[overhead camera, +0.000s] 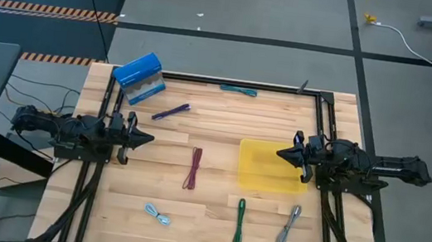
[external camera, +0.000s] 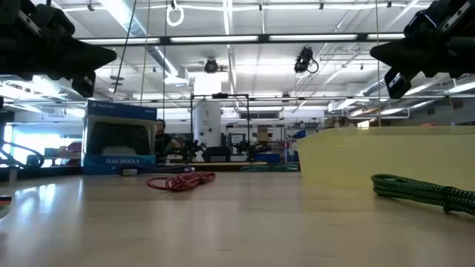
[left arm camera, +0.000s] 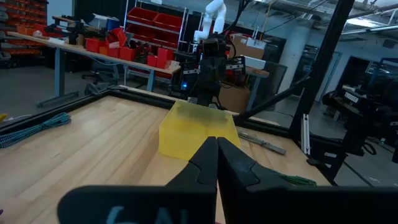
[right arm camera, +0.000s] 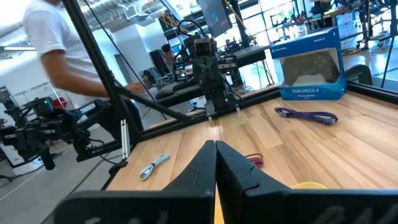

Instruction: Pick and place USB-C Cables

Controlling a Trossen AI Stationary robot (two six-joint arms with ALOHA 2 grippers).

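Several short bundled cables lie flat on the wooden table: purple (overhead camera: 171,112), maroon (overhead camera: 193,168), green (overhead camera: 239,222), grey (overhead camera: 289,224), light blue (overhead camera: 158,214) and teal (overhead camera: 238,90) at the far edge. My left gripper (overhead camera: 147,138) hovers shut at the table's left, pointing right, and touches nothing. My right gripper (overhead camera: 280,154) hovers shut above the yellow tray (overhead camera: 269,178), pointing left. In the low view the maroon cable (external camera: 180,181) and green cable (external camera: 423,190) rest on the tabletop. The shut fingers show in the wrist views of the left gripper (left arm camera: 216,146) and right gripper (right arm camera: 215,149).
A blue box (overhead camera: 140,77) stands at the far left corner. The yellow tray (left arm camera: 198,127) sits right of centre. A black frame rail (overhead camera: 238,83) runs along the far edge and both sides. A person in a white shirt (right arm camera: 56,37) stands beyond the table.
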